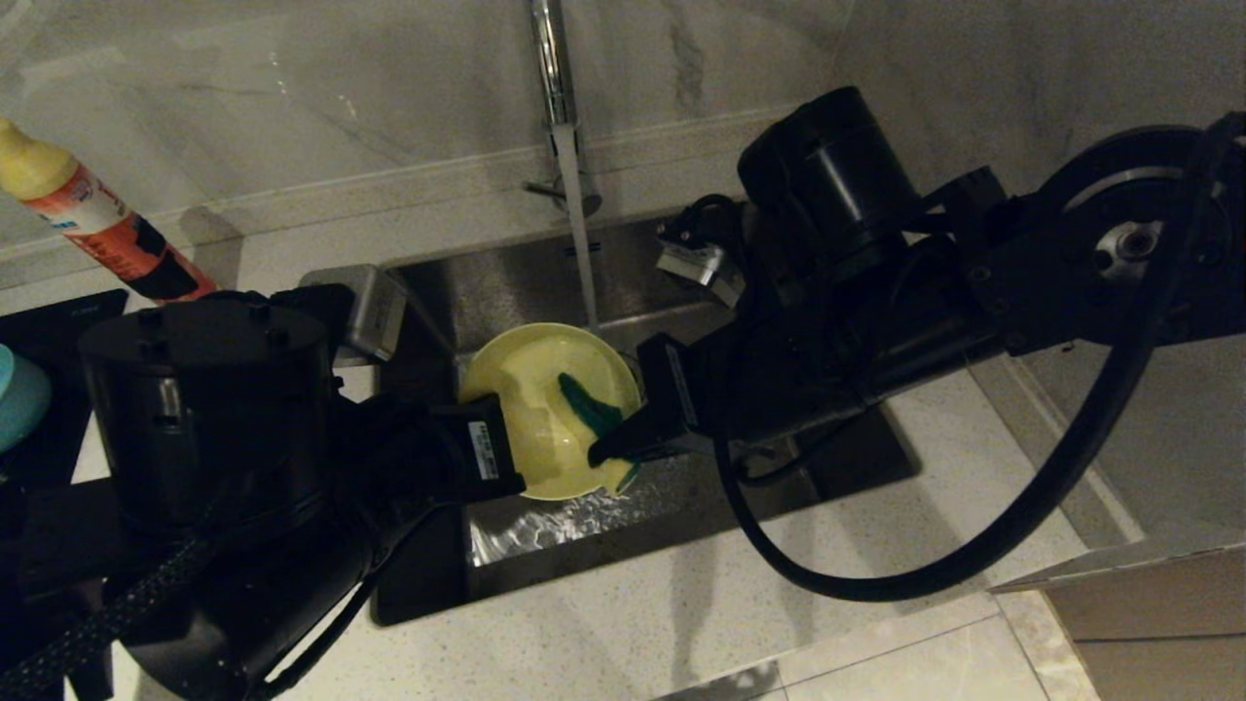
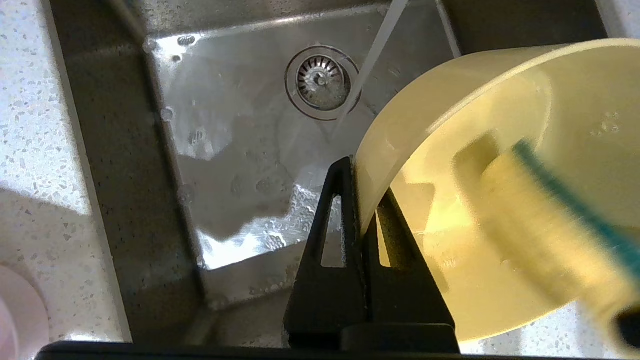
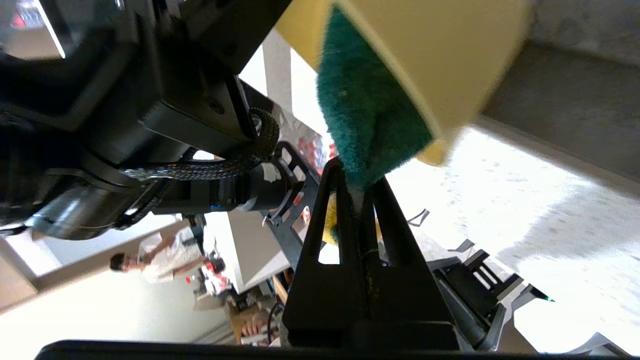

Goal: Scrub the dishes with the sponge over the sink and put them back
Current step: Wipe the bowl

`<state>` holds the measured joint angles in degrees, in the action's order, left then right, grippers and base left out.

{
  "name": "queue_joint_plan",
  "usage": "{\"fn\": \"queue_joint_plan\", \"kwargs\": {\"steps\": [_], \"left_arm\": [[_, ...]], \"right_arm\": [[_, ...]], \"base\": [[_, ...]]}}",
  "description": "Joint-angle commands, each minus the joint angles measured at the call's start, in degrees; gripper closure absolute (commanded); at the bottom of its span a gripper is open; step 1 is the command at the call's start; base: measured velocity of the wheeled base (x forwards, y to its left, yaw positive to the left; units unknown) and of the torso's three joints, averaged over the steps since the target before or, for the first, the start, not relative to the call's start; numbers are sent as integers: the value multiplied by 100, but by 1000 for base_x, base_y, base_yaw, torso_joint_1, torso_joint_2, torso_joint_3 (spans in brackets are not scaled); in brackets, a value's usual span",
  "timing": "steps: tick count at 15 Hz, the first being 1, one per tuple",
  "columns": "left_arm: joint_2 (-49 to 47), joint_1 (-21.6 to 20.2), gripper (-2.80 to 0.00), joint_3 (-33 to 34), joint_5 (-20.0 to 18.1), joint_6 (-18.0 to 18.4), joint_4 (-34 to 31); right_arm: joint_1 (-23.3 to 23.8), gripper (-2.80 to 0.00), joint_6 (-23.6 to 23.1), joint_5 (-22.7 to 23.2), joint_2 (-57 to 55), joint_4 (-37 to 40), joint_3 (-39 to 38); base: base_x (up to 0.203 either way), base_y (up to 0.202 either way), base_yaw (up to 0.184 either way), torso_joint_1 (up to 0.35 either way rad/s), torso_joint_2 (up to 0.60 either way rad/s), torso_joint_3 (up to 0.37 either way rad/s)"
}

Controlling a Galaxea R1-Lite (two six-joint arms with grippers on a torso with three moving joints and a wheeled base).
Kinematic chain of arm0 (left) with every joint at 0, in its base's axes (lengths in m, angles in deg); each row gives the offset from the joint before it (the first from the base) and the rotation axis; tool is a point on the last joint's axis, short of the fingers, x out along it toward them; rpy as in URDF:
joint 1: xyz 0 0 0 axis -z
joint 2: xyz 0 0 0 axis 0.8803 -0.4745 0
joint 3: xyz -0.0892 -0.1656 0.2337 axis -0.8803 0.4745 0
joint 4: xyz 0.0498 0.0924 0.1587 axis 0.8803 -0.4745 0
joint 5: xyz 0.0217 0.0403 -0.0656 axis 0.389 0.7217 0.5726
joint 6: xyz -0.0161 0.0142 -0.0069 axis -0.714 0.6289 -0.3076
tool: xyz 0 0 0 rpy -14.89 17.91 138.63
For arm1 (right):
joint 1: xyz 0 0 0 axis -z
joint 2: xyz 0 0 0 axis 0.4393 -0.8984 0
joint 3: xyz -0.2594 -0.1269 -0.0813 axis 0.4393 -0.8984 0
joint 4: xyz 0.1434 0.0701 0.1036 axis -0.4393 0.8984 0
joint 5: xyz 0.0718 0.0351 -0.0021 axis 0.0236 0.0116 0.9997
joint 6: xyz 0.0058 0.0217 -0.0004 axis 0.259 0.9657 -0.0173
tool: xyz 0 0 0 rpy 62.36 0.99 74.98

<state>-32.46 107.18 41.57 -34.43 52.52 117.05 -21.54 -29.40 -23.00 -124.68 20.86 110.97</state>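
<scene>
Step in hand: scrubbing of first dish, judged from sponge inside bowl; two further bowls presumably to follow.

Pale yellow bowl (image 1: pixel 545 409): held above the sink (image 1: pixel 857 458), beside the running stream from the chrome tap (image 1: pixel 552 68). Tilted, opening facing up toward the head camera, base down toward the sink.

Left gripper (image 2: pixel 361 200): over the sink's left side, jaws closed on the bowl's rim, wall pinched between them.

Right gripper (image 3: pixel 357 192): over the sink's middle, jaws closed on one end of the sponge (image 3: pixel 367 115).

Sponge: inside the bowl, long axis running from the jaws up toward the bowl's middle, green face away from the bowl wall, yellow foam against it.

Next move, as judged: wiping strokes round the inner wall, bowl kept steady, then return to the bench (image 1: pixel 681 623).

Also present: light blue bowl (image 1: pixel 18 399), far left of the sink; detergent bottle (image 1: pixel 97 224) behind it.
</scene>
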Motion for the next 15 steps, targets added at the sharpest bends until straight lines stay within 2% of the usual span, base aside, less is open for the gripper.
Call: {"fn": "queue_joint_plan", "kwargs": {"steps": [1, 6, 9, 12, 15], "left_arm": [[-41, 2, 0, -14, 21, -18, 17], [-118, 2, 0, -57, 21, -49, 22], [-184, 2, 0, 11, 21, -62, 283], [-159, -5, 0, 13, 30, -62, 325], [-110, -6, 0, 56, 37, -71, 325]], "right_arm": [[-163, 0, 17, 19, -196, -6, 114], [-417, 0, 26, 19, -319, -7, 194], [-452, 0, 30, 6, -391, -7, 403], [-416, 0, 34, 1, -371, -7, 509], [-128, 0, 25, -7, -274, -7, 520]], "base": [[0, 0, 0, 0, 0, 0], [0, 0, 0, 0, 0, 0], [0, 0, 0, 0, 0, 0], [0, 0, 0, 0, 0, 0], [0, 0, 0, 0, 0, 0]]}}
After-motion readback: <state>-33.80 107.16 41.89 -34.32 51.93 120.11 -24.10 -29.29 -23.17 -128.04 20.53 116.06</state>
